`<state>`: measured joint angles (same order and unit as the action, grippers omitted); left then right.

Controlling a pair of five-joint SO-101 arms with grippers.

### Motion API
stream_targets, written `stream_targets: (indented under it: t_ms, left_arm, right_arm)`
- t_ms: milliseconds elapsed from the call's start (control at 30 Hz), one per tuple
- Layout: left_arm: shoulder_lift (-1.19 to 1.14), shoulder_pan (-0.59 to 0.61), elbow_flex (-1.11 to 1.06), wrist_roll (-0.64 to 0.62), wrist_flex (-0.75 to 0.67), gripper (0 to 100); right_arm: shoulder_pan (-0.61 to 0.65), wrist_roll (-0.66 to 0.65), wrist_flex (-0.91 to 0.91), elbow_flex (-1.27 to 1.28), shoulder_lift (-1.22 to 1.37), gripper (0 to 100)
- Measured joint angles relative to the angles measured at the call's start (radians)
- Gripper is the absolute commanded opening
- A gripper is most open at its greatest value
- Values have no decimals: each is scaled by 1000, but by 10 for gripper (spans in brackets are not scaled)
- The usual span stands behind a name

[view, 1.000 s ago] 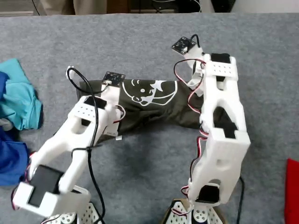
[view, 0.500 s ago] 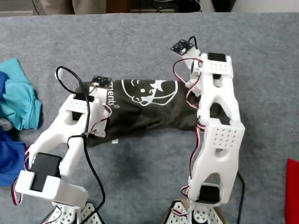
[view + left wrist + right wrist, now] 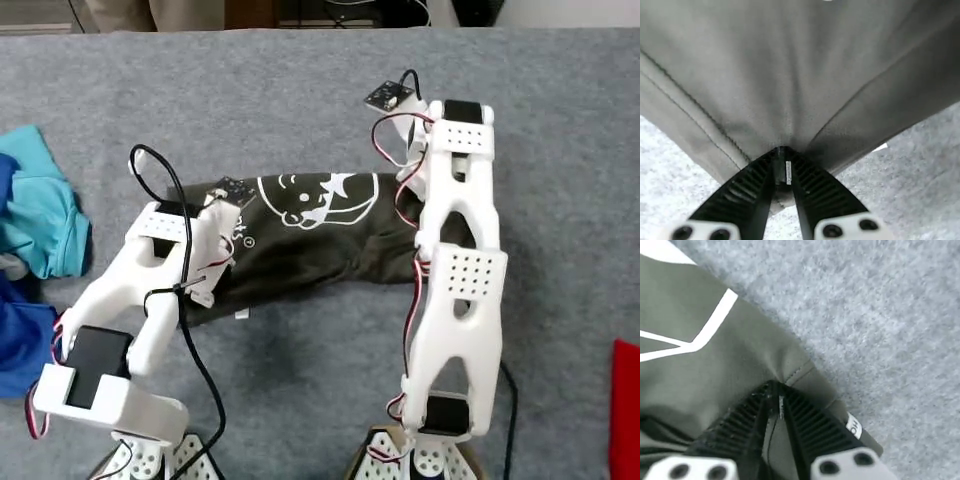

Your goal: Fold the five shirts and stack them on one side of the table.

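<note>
— So, where's the dark olive shirt (image 3: 320,235)?
— Middle of the frame, a rumpled band across the grey worktop (image 3: 300,90), between the two arms.
— And the grip?
— Fabric's pinched tight in the left end effector (image 3: 781,154). The right end effector (image 3: 774,388) is clamped on a hem near the label. Some teal and blue shirts (image 3: 40,230) are bunched at the left edge.

Olive shirt (image 3: 320,240) central; teal shirt (image 3: 42,215), blue shirt (image 3: 20,340) left
</note>
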<state>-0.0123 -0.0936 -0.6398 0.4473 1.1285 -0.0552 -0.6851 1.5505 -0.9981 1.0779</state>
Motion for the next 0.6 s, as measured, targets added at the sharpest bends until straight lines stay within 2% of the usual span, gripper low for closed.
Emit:
stream_targets:
  t_ms: [133,233,433,600]
  left_arm:
    - [-3,0,58,-20,20,20]
    - [-3,0,169,-100,52,20]
    - [-15,0,460,-203,120,20]
    - [-95,25,516,-213,9,20]
  right_arm:
    - [0,-23,107,-143,29,5]
    - [-2,-23,195,-270,34,5]
    - [-11,-15,216,-338,34,5]
    - [-34,-5,216,-285,0,5]
